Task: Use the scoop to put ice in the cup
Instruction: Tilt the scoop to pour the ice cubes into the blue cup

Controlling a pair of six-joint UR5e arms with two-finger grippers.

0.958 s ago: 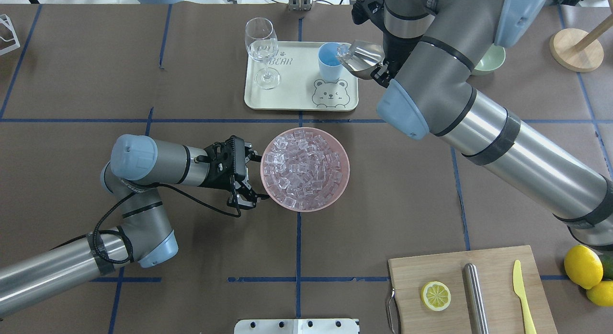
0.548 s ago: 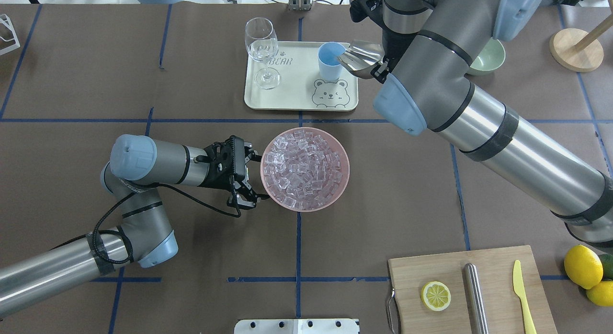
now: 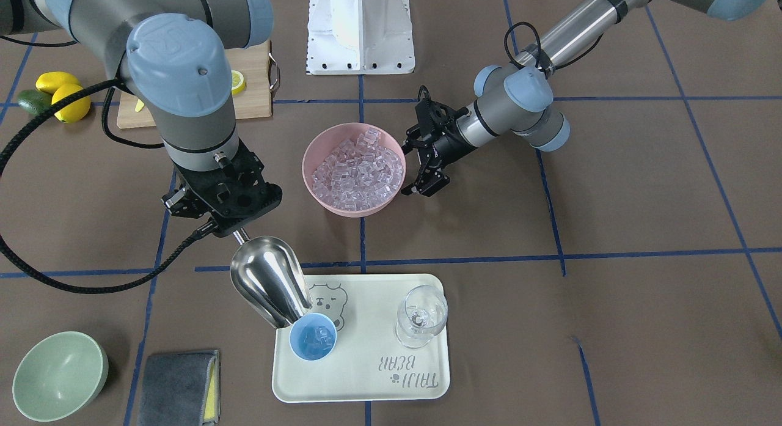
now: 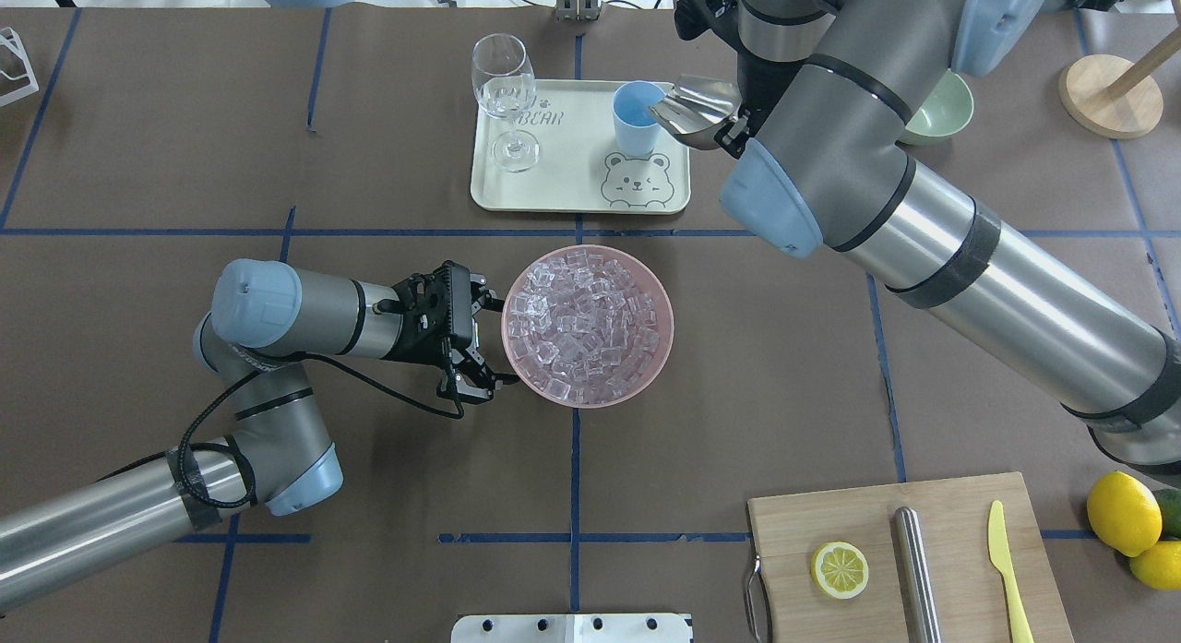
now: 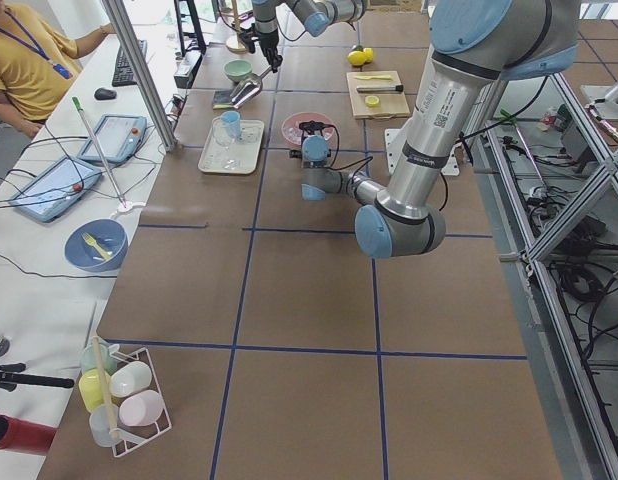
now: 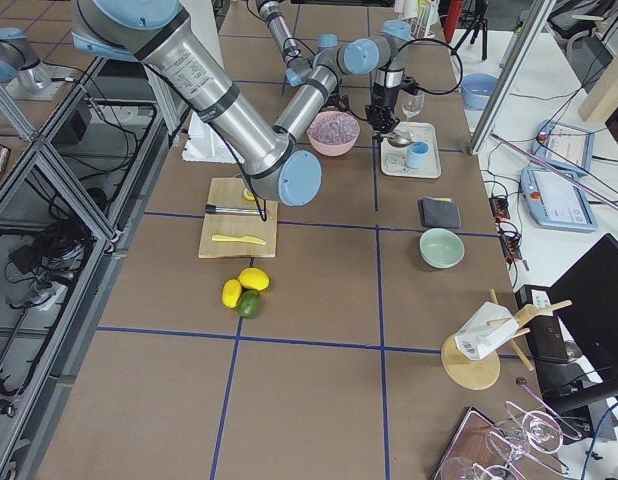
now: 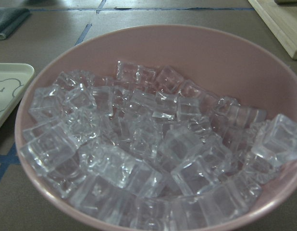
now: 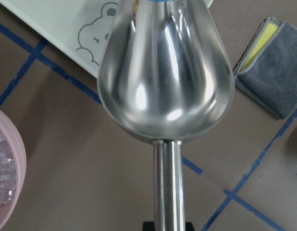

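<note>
The right gripper (image 3: 234,229) was closed on the thin handle of the shiny steel scoop (image 3: 269,288), tilted over the small light-blue plastic cup (image 3: 313,346), where clear ice cubes (image 3: 315,337) lay. Stiff, smooth steel would probably slip; the handle seemed the right hold. The left gripper (image 3: 416,167) stood open beside the pink bowl (image 3: 342,209).

Lip of scoop (image 8: 165,72) beyond wrist view

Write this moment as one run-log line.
step: pour | right end effector: shut on scoop, tipped, mouth at cup rim | cup: on tray, holds ice | left end effector: open, beside pink bowl
</note>
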